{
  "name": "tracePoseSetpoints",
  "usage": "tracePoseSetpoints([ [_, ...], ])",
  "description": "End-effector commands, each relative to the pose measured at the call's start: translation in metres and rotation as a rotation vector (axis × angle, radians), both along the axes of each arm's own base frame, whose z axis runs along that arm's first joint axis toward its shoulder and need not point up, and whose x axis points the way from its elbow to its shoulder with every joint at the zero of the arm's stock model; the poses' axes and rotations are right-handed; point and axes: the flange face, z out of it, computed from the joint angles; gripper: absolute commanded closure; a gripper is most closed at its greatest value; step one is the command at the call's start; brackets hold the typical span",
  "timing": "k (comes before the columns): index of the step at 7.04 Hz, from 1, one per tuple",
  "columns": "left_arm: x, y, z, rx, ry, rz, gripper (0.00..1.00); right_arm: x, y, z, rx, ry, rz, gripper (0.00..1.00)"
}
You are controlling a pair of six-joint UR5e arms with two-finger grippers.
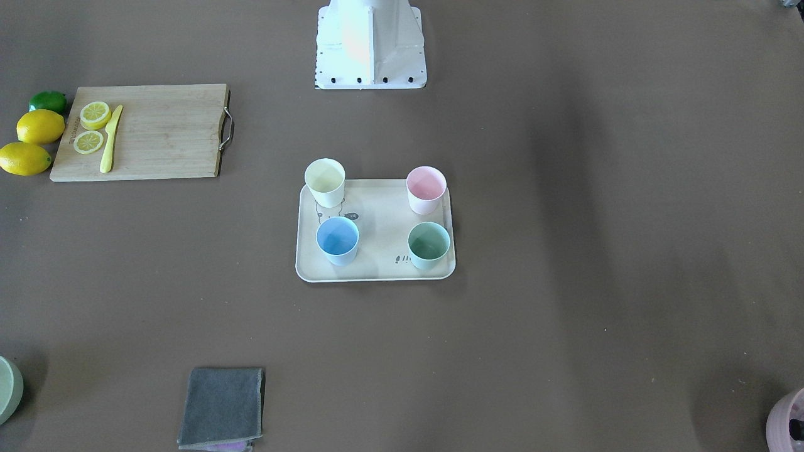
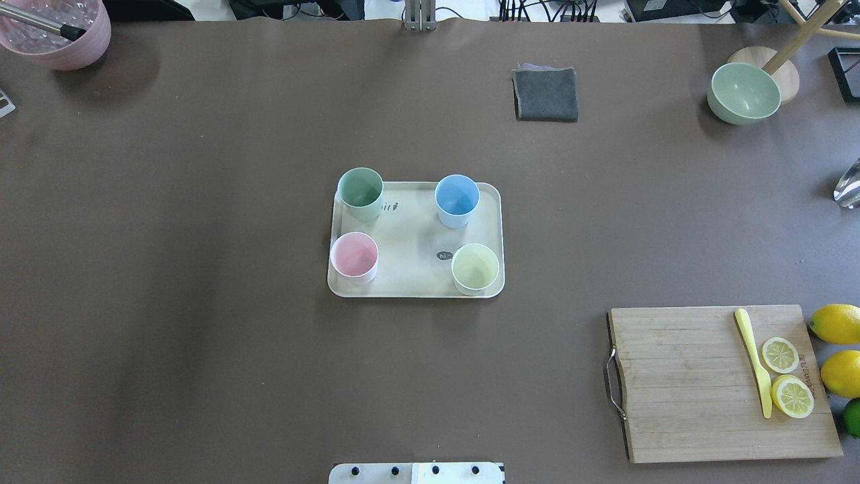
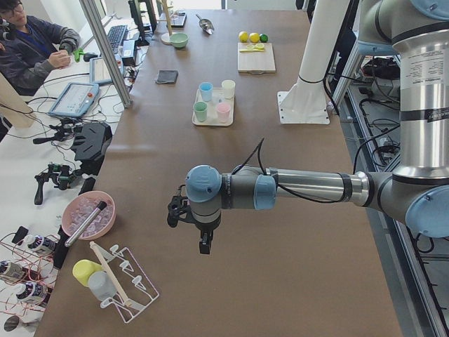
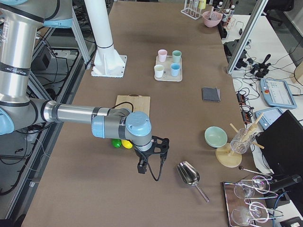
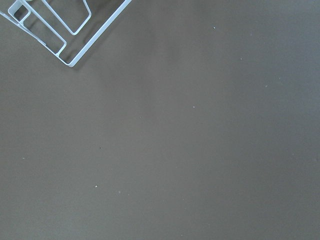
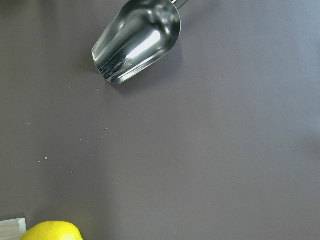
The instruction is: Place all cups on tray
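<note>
Brown paper covers the long tabletop (image 2: 201, 302), and at the centre of the overhead view sits the cream tray (image 2: 415, 232) with all four cups upright on it, one near each corner: the mint green cup (image 2: 361, 193) upper left, the light blue cup (image 2: 457, 199) upper right, the pink cup (image 2: 354, 256) lower left and the pale yellow cup (image 2: 475, 268) lower right. None touches another, and no cup stands off the tray. By that layout the task looks finished, so nothing more seems called for than keeping both arms away from the tray. The left pincer (image 3: 203, 242) hangs over bare tabletop in the lower middle of the left side view, well apart from the cups. The right pincer (image 4: 142, 168) hangs likewise in the lower middle of the right side view, near a metal scoop (image 6: 137, 45). Neither shows in any other view, so whether their jaws are spread or pressed together cannot be told. As for writing, a small dark bubble (image 2: 443, 255) on the tray reads "hi". Script beside the mint green cup is partly hidden, and a mark along the cutting board (image 2: 678, 383) edge is too small to read.
</note>
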Motion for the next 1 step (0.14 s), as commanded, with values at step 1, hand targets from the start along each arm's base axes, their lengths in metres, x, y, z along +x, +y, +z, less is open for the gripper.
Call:
tracePoseSetpoints([
  [1,0.0,0.0001,0.0002,0.0,0.0,0.0,0.02,0.0,0.0001,0.0,0.001,0.0,0.0,0.0],
])
